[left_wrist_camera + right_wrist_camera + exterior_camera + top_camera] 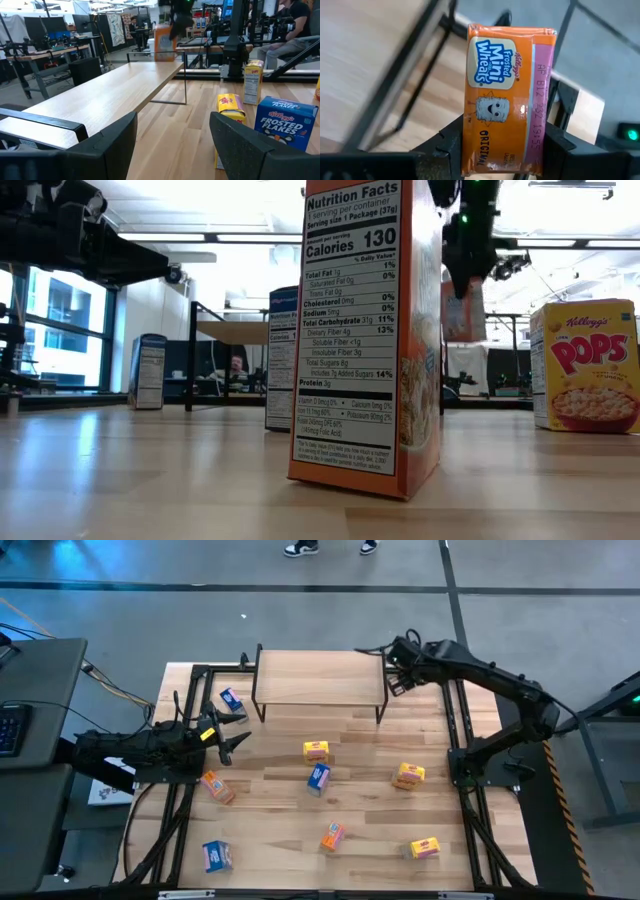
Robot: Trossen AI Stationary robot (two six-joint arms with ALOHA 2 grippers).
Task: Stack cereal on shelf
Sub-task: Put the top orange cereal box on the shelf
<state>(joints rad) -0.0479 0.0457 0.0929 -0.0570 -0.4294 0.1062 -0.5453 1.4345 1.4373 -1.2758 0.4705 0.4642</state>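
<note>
The shelf (320,678), a light wooden top on thin black legs, stands at the table's far side. My right gripper (395,665) hangs at the shelf's right end, shut on an orange Mini-Wheats cereal box (502,100), which also shows in the left wrist view as the orange box (164,44). My left gripper (230,730) waits open at the table's left, pointing level along the shelf, with nothing between its fingers (115,145). Several other cereal boxes lie scattered on the table: blue (232,698), yellow (316,750), orange (216,786). My right gripper pinches the orange box between its two fingers, one on each broad face, near one end of the box. The fingers come slanting down from above. The small top end faces the wrist camera, and the box hangs clear of the table, about level with the shelf top.
More boxes lie on the table: blue (318,778), yellow (408,776), orange (332,836), yellow (425,848), blue (217,855). Black frame rails run along both table sides. The shelf top (110,95) shows bare wood. People sit in the room beyond.
</note>
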